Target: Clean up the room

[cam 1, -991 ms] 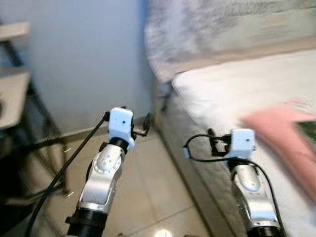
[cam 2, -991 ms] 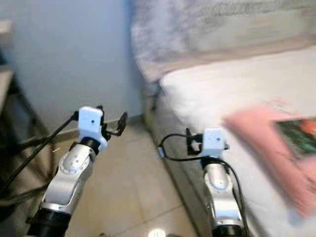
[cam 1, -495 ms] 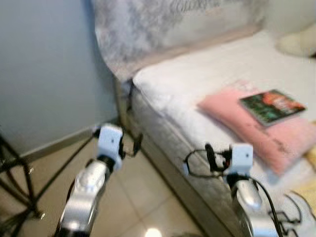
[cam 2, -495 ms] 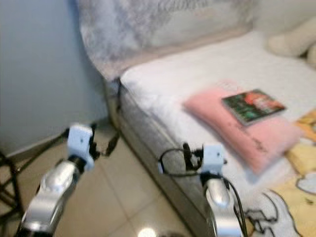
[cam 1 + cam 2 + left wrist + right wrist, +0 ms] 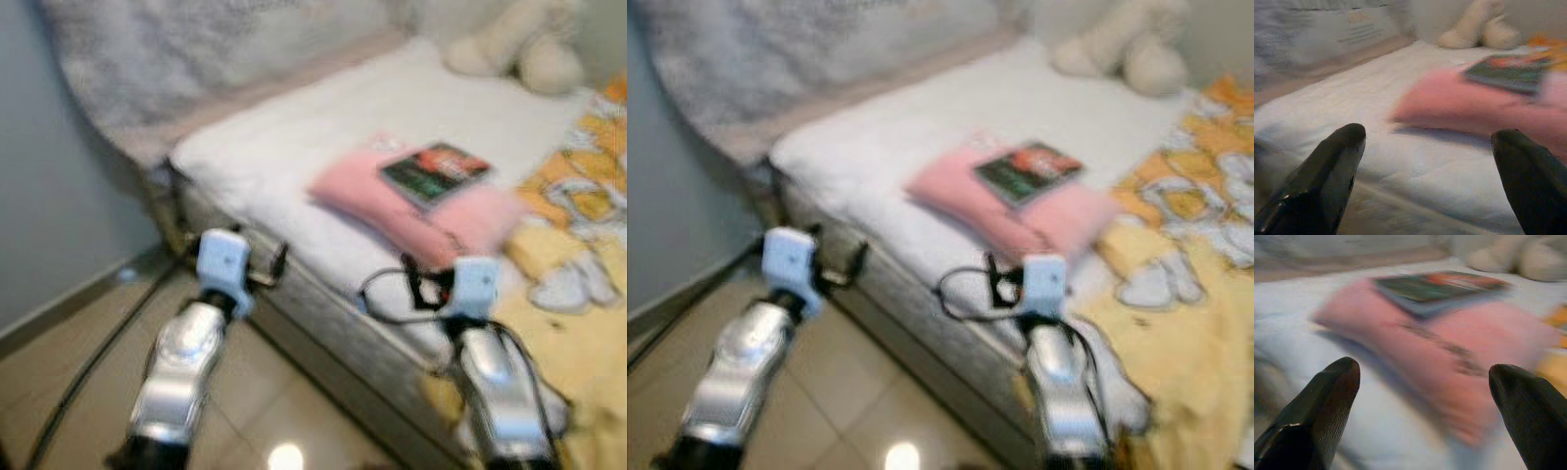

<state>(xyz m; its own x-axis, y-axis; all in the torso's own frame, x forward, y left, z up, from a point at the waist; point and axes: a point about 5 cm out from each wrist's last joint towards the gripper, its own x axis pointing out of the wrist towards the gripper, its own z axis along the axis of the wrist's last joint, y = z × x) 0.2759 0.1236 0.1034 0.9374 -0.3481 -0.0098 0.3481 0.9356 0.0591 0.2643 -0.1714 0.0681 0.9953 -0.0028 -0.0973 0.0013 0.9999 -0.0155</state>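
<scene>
A pink pillow [image 5: 411, 201] lies on the white bed [image 5: 294, 137], with a dark-covered book [image 5: 436, 171] resting on top of it. A yellow patterned blanket [image 5: 578, 245] covers the bed's right side, and a cream plush toy [image 5: 514, 44] sits at the far end. My left gripper [image 5: 1427, 176] is open and held in front of the bed's edge, its fingers [image 5: 1327, 171] wide apart. My right gripper [image 5: 1425, 406] is open too, pointing at the pink pillow [image 5: 1449, 342] and the book [image 5: 1440, 286] from close by. The eye views are blurred.
The bed's grey side [image 5: 323, 333] runs diagonally in front of me. Beige tiled floor [image 5: 78, 392] lies to my left, bounded by a blue-grey wall [image 5: 39, 215]. A grey headboard cover [image 5: 196, 49] stands at the back.
The whole view has swung right: most of the wall and a black stand slid out on the left, while the blanket and plush toy came into view. Both grippers stay open.
</scene>
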